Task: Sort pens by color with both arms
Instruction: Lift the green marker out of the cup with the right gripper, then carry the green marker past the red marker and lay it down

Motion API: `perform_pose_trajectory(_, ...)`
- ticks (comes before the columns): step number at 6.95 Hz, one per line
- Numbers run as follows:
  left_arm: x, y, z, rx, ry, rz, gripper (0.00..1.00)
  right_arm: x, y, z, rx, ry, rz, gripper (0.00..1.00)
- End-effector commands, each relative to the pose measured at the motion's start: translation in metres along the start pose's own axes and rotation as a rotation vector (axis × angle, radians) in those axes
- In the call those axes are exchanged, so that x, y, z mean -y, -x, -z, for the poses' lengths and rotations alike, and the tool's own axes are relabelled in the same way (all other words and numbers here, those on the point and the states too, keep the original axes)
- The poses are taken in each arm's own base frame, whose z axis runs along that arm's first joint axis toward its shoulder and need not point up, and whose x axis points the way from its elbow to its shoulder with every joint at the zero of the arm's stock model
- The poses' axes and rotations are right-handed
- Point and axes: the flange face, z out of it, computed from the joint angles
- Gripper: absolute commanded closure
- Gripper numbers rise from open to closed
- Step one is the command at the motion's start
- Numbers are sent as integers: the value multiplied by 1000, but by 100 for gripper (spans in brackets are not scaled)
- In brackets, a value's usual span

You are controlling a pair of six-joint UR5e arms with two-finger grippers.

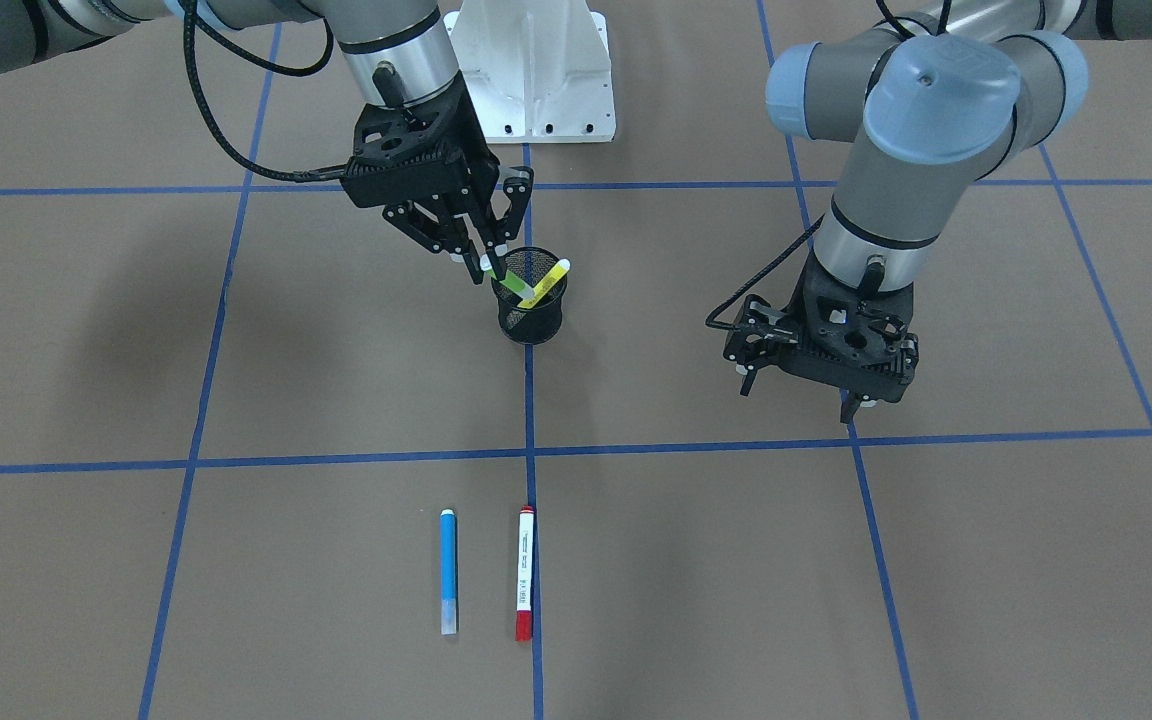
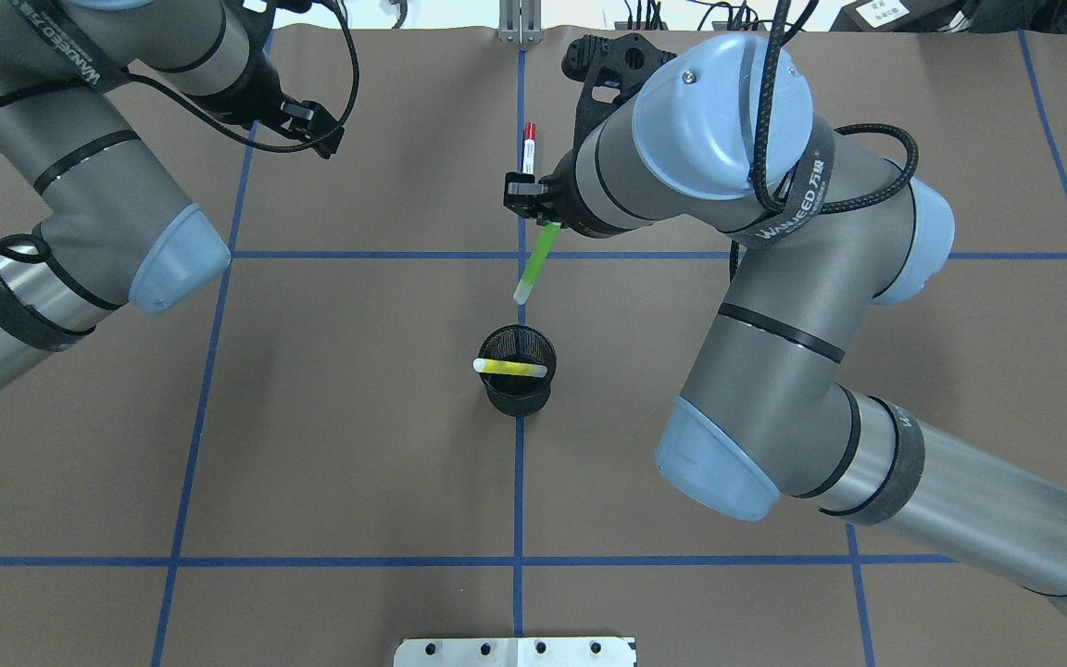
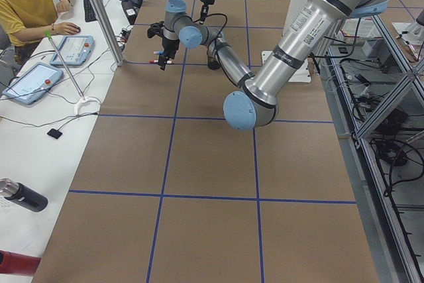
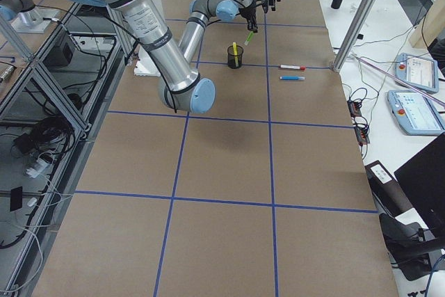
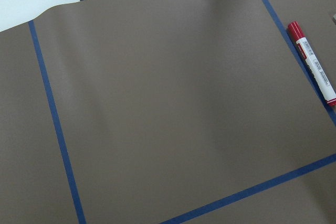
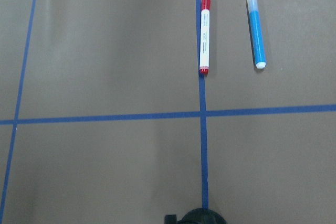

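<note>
- Right gripper: fingers closed on the lime green pen, gripped near one end. The pen hangs tilted, off the table, just beside the mouth of the black mesh cup; the right-side view shows it clear of the rim.
- Left gripper: fingers spread wide and holding nothing. It hovers high over bare table, well apart from the cup.
- The yellow pen is in the cup, leaning across the rim.
- The blue pen and the red-capped pen lie flat and parallel, near each other on the operators' side. The red-capped one lies on the blue tape line.
- Risk: an end grip on a slim barrel gives leverage. The green pen could pivot or slip during a fast swing.
- Risk: setting it down too close could knock or roll the two laid pens and mix the colours.
- Risk: the cup looks light. Pulling the leaning yellow pen at an angle might drag or tip it.
- Risk: if both arms head for the cup together, the wrists crowd each other.
</note>
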Motion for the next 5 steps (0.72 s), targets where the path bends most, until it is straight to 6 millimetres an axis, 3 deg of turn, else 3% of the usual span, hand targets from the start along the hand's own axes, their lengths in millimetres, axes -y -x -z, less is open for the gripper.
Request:
perform_pose_trajectory(1, -2, 3, -1, 1, 2, -7, 1, 9, 7, -36, -104, -155, 1, 100)
perform_pose_trajectory(2, 0, 8, 2, -10, 9, -51, 1, 21, 22, -65, -134, -213, -17, 100)
perform_pose_trajectory(3, -2, 45, 6, -17, 28, -94, 1, 31, 33, -100, -111, -274, -97, 100)
perform_pose_trajectory(4, 0, 87, 17, -25, 39, -147, 1, 47, 58, -130, -141, -347, -139, 100)
perform_pose_trajectory(5, -5, 113, 23, -46, 51, -170, 1, 63, 92, -152, -185, -395, -186, 100)
